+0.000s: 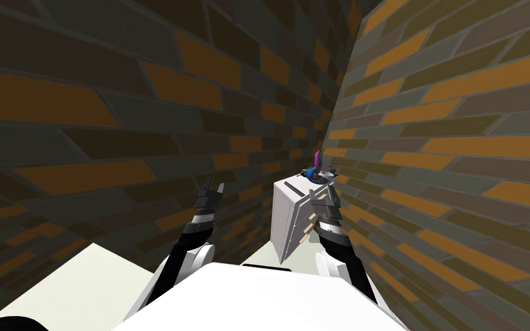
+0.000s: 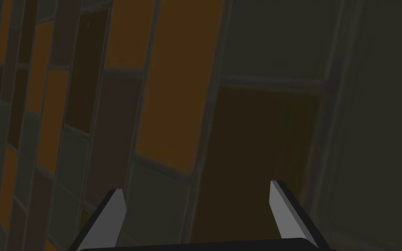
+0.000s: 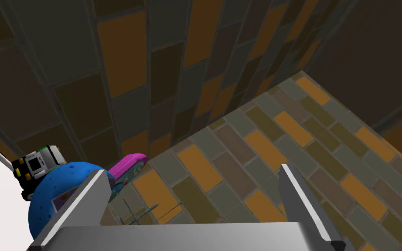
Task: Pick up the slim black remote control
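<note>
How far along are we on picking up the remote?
Done: I am at the white cabinet, with the slim black remote lying on top. In hand: the right end effector is open near the cabinet's right edge, facing the wall beside the blue round thing, not the remote. To do: move over the remote, lower, close, lift. The left end effector is open, empty.

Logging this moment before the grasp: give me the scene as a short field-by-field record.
target: slim black remote, lying flat on the white cabinet
right gripper: open, off the cabinet's right edge, near the blue round object
left gripper: open, raised left of the cabinet, facing the brick wall
other items on top: blue round object, magenta object, small device with antenna, at the far end
remote held: no
</note>
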### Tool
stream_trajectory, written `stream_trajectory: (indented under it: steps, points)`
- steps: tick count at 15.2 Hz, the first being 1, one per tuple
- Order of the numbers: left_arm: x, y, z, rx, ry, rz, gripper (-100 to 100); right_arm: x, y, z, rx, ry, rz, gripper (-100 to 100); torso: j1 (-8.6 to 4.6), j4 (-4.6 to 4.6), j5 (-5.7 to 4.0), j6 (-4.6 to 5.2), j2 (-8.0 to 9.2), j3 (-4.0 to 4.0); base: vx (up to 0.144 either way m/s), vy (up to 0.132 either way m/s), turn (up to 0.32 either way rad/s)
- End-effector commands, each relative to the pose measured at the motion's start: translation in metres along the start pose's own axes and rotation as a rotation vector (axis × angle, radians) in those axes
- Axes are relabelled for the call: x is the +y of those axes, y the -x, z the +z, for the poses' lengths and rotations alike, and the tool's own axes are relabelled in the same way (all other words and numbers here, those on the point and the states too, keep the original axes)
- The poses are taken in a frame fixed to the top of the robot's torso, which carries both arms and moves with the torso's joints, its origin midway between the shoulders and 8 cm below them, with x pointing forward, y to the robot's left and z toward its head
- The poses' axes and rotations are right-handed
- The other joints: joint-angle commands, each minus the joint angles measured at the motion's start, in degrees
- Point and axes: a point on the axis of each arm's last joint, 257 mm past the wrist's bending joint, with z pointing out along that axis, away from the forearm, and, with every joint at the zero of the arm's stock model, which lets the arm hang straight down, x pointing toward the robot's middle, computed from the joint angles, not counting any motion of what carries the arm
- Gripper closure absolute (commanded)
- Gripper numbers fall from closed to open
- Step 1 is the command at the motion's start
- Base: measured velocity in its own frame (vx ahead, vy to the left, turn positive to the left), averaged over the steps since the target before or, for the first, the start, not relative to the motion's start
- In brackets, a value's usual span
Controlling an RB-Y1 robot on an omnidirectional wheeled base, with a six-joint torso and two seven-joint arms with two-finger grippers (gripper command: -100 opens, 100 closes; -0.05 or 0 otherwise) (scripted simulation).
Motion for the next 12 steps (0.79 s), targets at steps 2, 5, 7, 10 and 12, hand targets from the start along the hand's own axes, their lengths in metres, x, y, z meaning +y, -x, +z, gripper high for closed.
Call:
stream_trajectory:
  steps: [2, 5, 7, 10, 12]
  points:
    - [0.000, 0.000, 0.000, 0.000, 0.000, 0.000, 0, -0.005, -0.009, -0.002, 0.060, -0.018, -0.004, -100, -0.02, 0.00, 0.00, -0.01, 0.02, 0.01, -0.013, -0.008, 0.034]
    - [0.000, 0.000, 0.000, 0.000, 0.000, 0.000, 0, -0.008, -0.016, -0.005, 0.107, -0.032, -0.011, -100, -0.10, 0.02, -0.02, -0.01, 0.09, 0.05, -0.025, -0.018, 0.038]
    - [0.000, 0.000, 0.000, 0.000, 0.000, 0.000, 0, -0.012, -0.022, -0.008, 0.152, -0.047, -0.013, -100, -0.12, 0.02, -0.03, -0.01, 0.12, 0.07, -0.032, -0.022, 0.045]
    - [0.000, 0.000, 0.000, 0.000, 0.000, 0.000, 0, -0.017, -0.029, -0.012, 0.201, -0.065, -0.015, -100, -0.14, 0.03, -0.03, 0.00, 0.15, 0.09, -0.033, -0.022, 0.042]
    - [0.000, 0.000, 0.000, 0.000, 0.000, 0.000, 0, -0.022, -0.036, -0.017, 0.250, -0.085, -0.014, -100, -0.10, 0.03, -0.02, -0.01, 0.14, 0.08, -0.031, -0.013, 0.049]
